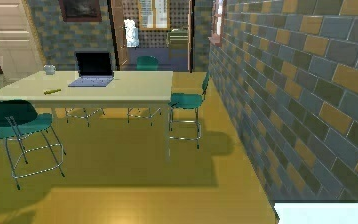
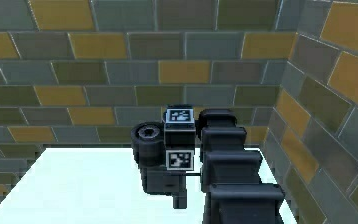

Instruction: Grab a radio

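Note:
In the arm side view the dark arm (image 2: 232,175) rises from the bottom edge, with two white marker squares (image 2: 179,117) at its end. Left of them is the gripper (image 2: 149,150), a dark body over a pale flat surface (image 2: 77,185), in front of a brick wall (image 2: 107,60). Its far end is hard to make out, so I cannot tell whether it holds anything. In the forward view a long pale table (image 1: 137,95) carries an open laptop (image 1: 93,70), a small mug (image 1: 50,70) and a thin yellow stick (image 1: 52,91). I see nothing shaped like a radio.
Teal chairs stand around the table: one at the near left (image 1: 17,120), one at its right end (image 1: 187,100), one behind it (image 1: 147,62). A brick wall (image 1: 297,90) runs along the forward view's right. A doorway (image 1: 152,30) is at the back. A pale surface corner (image 1: 322,213) shows at bottom right.

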Available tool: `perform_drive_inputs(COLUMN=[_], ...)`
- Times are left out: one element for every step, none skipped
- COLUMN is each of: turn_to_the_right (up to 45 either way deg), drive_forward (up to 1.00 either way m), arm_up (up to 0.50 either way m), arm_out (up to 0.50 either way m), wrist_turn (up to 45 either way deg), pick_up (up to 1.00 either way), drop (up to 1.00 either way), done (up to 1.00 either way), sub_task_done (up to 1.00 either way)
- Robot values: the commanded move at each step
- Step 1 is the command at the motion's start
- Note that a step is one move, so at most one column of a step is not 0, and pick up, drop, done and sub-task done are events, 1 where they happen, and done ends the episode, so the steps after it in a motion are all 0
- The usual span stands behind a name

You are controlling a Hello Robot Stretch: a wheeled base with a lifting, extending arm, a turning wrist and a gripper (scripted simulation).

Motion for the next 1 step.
perform_drive_inputs(turn_to_the_right=[0.0], drive_forward=[0.00], arm_up=[-0.24], arm_out=[0.00], wrist_turn=[0.0], pick_up=[0.00], drop=[0.00], done=[0.00], sub_task_done=[0.00])
